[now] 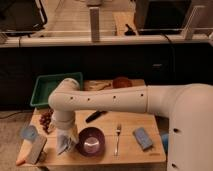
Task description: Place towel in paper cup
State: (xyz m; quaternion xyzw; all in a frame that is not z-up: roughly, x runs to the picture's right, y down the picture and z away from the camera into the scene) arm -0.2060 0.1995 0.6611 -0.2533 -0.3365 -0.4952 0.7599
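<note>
My white arm reaches from the right across the wooden table. My gripper points down near the table's front left and is shut on a pale crumpled towel, which hangs from it just above the tabletop. The small light-blue paper cup stands to the left of the gripper, apart from the towel. The towel hangs between the cup and a dark purple bowl.
A grey block leans at the front left, below the cup, with an orange item at the corner. Grapes, a green tray, a black marker, a fork, a blue sponge and a brown bowl lie around.
</note>
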